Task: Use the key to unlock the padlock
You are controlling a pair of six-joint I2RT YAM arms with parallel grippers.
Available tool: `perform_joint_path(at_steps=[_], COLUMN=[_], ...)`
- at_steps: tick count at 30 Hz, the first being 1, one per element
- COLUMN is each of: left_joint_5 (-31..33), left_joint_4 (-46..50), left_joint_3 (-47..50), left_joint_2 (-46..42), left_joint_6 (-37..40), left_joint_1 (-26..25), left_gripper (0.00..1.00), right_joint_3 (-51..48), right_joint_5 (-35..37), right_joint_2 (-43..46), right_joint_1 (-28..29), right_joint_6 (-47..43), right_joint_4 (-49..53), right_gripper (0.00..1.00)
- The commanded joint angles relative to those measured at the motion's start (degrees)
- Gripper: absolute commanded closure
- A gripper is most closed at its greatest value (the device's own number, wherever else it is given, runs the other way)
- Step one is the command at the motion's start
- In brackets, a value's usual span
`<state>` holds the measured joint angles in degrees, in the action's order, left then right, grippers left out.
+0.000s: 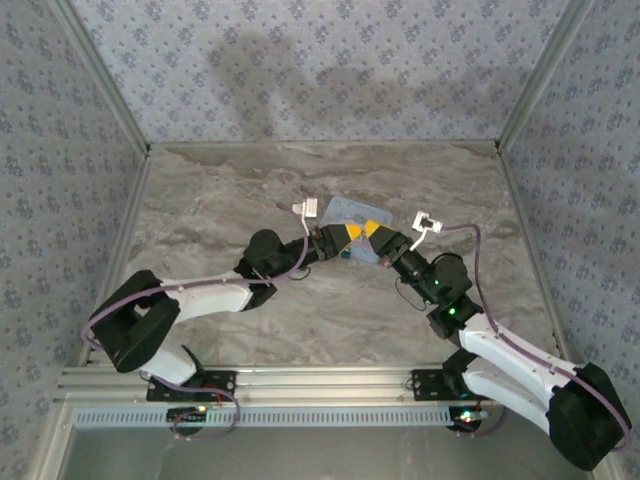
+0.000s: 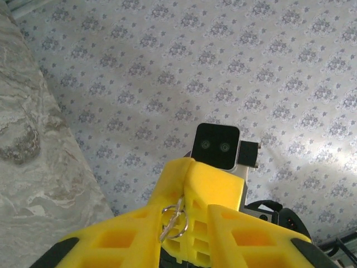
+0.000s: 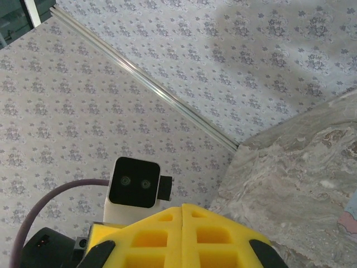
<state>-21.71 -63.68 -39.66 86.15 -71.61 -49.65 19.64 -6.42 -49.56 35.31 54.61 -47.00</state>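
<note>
My two grippers meet tip to tip above the middle of the table. The right gripper [image 1: 372, 230] is shut, its yellow fingers pressed flat together [image 3: 183, 207]. In the left wrist view a thin metal ring [image 2: 178, 215] comes out of the seam between the right gripper's fingers [image 2: 192, 167], and a pale sliver, the key [image 2: 166, 228], hangs from it. The left gripper [image 1: 345, 237] straddles that ring. Its fingers [image 2: 111, 240] stand a little apart, and the key lies against the inner edge of the left one. The padlock is most likely the small teal-blue thing showing just below the left gripper's fingers in the top view.
A light blue printed box [image 1: 350, 210] lies on the marble table [image 1: 220, 190] under both grippers. Patterned walls close the back and both sides. An aluminium rail [image 1: 300, 380] runs along the near edge by the arm bases.
</note>
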Motion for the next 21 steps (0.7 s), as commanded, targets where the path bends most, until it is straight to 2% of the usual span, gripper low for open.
perform_joint_path(at_steps=[1,5,8,9,11,13,15,18,21], left_joint_5=[-1.3,-1.3,-1.4,-1.6,-2.6,-4.1,-6.7,-11.7,-17.4], left_joint_4=[-3.7,-3.9,-2.4,-0.3,5.4,13.1,24.7,41.6,47.7], left_joint_3=[-1.8,-1.8,-1.8,-1.9,-2.0,-2.6,-5.2,-10.6,-13.5], left_joint_2=[0.7,0.5,-0.4,-1.2,-3.1,-5.8,-8.5,-11.0,-11.5], left_joint_6=[-0.7,-0.6,0.4,1.0,2.8,5.6,10.2,18.1,20.1], left_joint_1=[-0.6,-0.6,-0.3,0.0,0.8,1.6,2.4,3.0,4.0], left_gripper=[0.82,1.00,1.00,1.00,1.00,1.00,1.00,1.00,1.00], right_joint_3=[-0.7,-1.0,-0.9,-0.4,0.9,1.2,2.2,4.2,5.9], right_joint_5=[1.0,0.9,-0.8,-1.4,-1.5,-2.1,-5.7,-15.0,-25.5], right_joint_2=[0.5,0.7,2.2,3.7,7.4,11.4,14.0,14.4,11.3], right_joint_1=[0.4,0.4,0.3,0.0,-1.2,-3.5,-6.5,-11.3,-15.4], right_joint_6=[0.4,0.2,-1.1,-2.0,-3.5,-4.4,-5.7,-6.5,-5.2], right_joint_4=[-2.3,-1.9,2.0,6.3,17.0,24.8,30.4,34.4,32.0], right_gripper=[1.00,1.00,1.00,0.94,0.68,0.49,0.48,0.58,0.59])
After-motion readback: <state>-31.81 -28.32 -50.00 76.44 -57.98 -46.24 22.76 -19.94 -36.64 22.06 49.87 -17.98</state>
